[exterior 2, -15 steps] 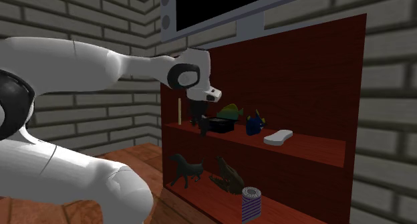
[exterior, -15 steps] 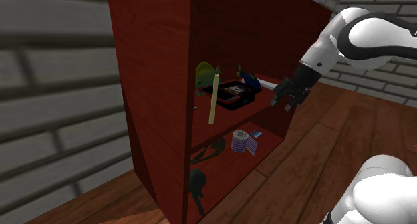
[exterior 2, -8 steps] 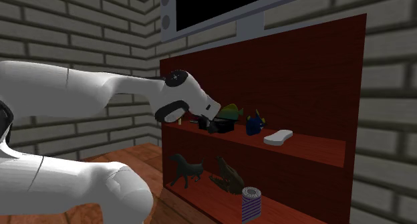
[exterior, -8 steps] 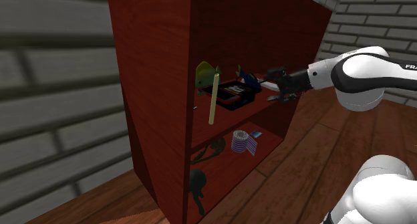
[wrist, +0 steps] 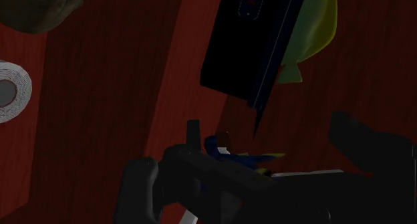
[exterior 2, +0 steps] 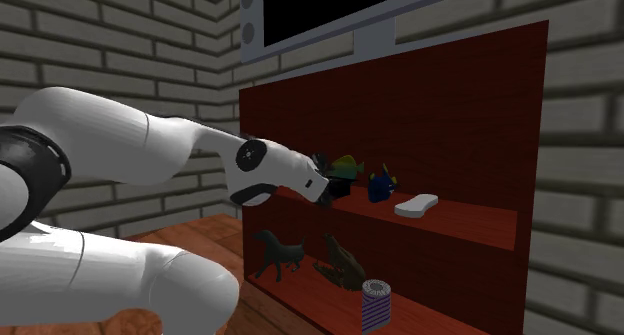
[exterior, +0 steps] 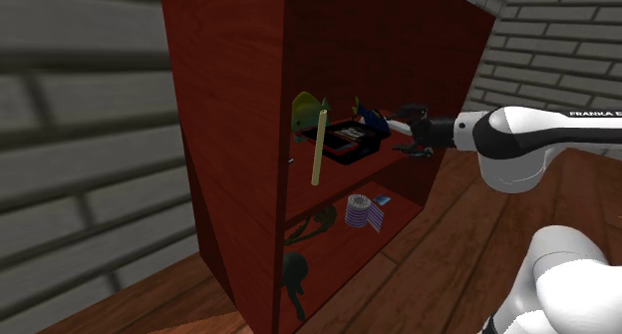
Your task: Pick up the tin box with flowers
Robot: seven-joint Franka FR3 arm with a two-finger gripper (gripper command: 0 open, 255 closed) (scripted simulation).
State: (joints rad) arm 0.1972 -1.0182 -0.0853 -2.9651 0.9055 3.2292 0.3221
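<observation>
Task's thing: The tin box (exterior: pixel 347 140) lay flat on the upper shelf (exterior 2: pixel 470 218) of the red-brown bookcase (exterior: pixel 239 133). It looked black with a red rim and a pale label, and no flowers could be made out on it.
Neighbours: In the shoulder view, a yellow-green fish figure (exterior: pixel 306 111) stood just left of the box and a little farther back. A blue figure (exterior 2: pixel 380 186) stood just to the box's right, and a white bar (exterior 2: pixel 416 204) lay farther right on the same shelf. A pale stick (exterior: pixel 319 148) stood upright near the box's left corner.
Your claw: The claw (exterior: pixel 411 133) hung level with the upper shelf, at its right end in the shoulder view, and pointed in along the shelf. It was released, its fingers apart, and it held nothing.
Gap: Your claw and the box were apart. In the wrist view the box lay ahead, with the blue figure close in front of the claw.
Done: You appeared to have the arm at shelf height and turned toward the box, and nothing more than that.
Left: You had yet to reach the box, clench on it and lift it, so the whole grasp remained.
Progress: Early, by my judgement.
Watch: The blue figure and the white bar sat near your line of approach, and you could have knocked either one.
</observation>
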